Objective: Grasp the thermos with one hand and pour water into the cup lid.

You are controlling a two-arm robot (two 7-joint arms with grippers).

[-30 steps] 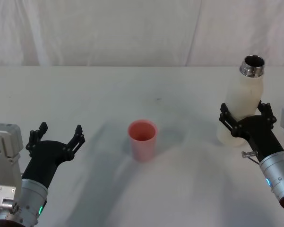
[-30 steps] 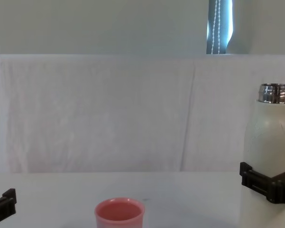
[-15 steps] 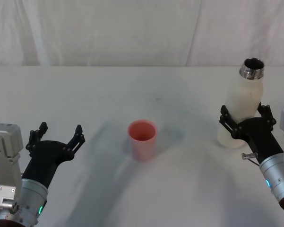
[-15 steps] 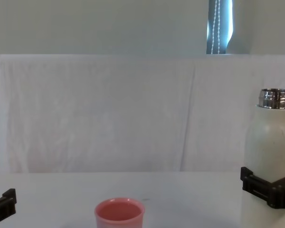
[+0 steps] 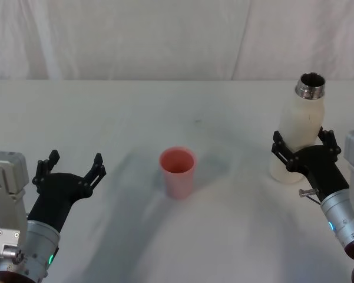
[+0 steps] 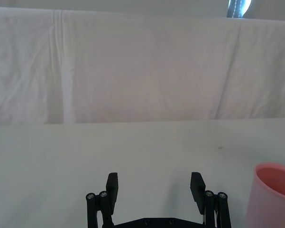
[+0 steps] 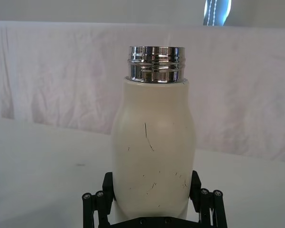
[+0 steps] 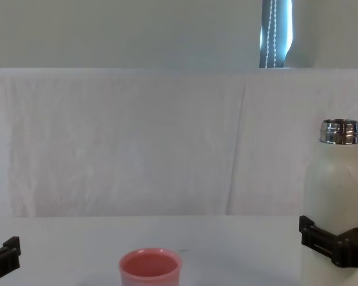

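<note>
We see the thermos [image 5: 300,132] on the right side of the bench [image 5: 165,236], seated between the two fingers of our right pincer [image 5: 298,148], which clasp its lower body from either side. In the right wrist view the fingers press against the bottle's flanks with no gap showing, so the right pincer is gripping the thermos. The cup lid [image 5: 177,173] stands near the middle of the bench, well apart from the thermos and to its left, with its mouth facing up.

The thermos is a tall cream-white matte bottle with rounded shoulders and a shiny threaded steel neck, uncapped, its dark opening facing up. Fine dark scratches mark its front in the right wrist view. It stands upright in the chest view and leans only slightly in the head view. We cannot tell whether its base touches the bench. The cup lid is a small salmon-pink cup with a plain rim and tapered sides, far shorter than the bottle.

Our right arm reaches forward from the lower right, wrist low in front of the bottle. Our left pincer [image 5: 70,170] hovers low over the bench at the lower left, fingers spread wide and empty, with the cup lid off to its right.
</note>
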